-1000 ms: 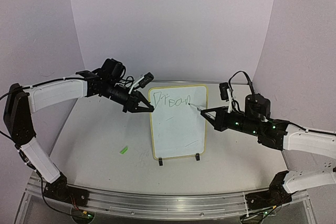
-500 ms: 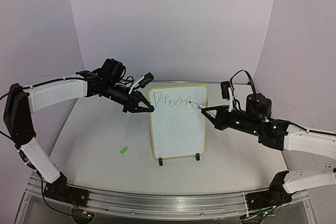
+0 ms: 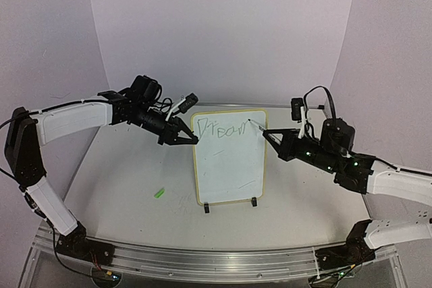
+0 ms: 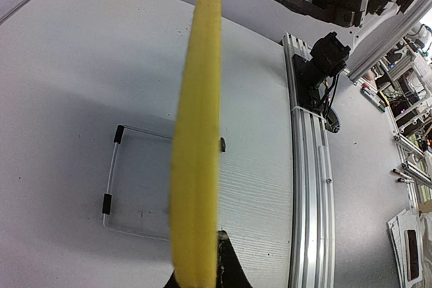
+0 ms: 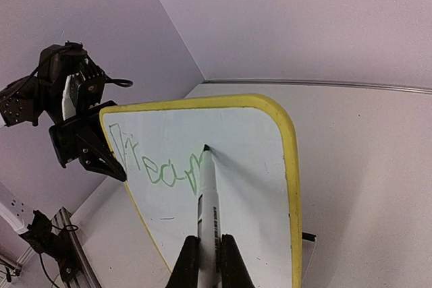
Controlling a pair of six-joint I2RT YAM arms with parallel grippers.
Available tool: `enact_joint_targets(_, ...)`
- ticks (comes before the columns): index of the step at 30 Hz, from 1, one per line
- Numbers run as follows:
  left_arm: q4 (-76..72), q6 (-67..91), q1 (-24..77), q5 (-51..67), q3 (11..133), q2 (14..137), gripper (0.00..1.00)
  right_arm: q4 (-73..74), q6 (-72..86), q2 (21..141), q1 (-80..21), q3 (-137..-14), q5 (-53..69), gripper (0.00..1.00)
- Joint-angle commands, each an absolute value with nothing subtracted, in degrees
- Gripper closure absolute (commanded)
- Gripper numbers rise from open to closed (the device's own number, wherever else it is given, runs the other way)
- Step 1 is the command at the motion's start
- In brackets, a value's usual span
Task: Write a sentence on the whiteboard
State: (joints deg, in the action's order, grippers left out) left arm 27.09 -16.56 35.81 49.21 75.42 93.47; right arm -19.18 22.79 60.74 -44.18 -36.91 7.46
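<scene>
The whiteboard (image 3: 228, 160) stands upright on two black clip feet at the table's middle, its yellow frame showing edge-on in the left wrist view (image 4: 197, 133). Green scrawly letters "Drea" plus a partial letter (image 3: 226, 131) run along its top; they also show in the right wrist view (image 5: 158, 165). My left gripper (image 3: 191, 138) is shut on the board's left edge near the top. My right gripper (image 3: 270, 135) is shut on a white marker (image 5: 206, 197), its tip touching the board just right of the last letter.
A small green marker cap (image 3: 159, 193) lies on the table left of the board. An aluminium rail (image 3: 202, 261) runs along the near edge. Purple walls close in behind and at both sides.
</scene>
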Motion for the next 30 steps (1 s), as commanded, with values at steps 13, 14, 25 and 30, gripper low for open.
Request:
enact_joint_targets(13,32.8,-19.3,39.0,44.2,74.6,97.5,1.0,-14.1,24.9,59.5,-43.8,-33.7,5.9,1.0)
enact_joint_targets(14,32.8,-19.3,39.0,44.2,74.6,97.6,1.0,-13.8,25.1,59.2,-43.8,-33.3,5.9,1.0)
enact_joint_targets(25,32.8,-19.3,39.0,44.3,74.7,97.8,1.0,-15.0,26.1,53.4,-43.8,-32.5,8.8,1.0)
enact_joint_targets(30,32.9,-19.3,39.0,44.2,74.7,97.7,1.0,-15.4,26.0,50.7,-43.8,-32.9,8.3,1.0)
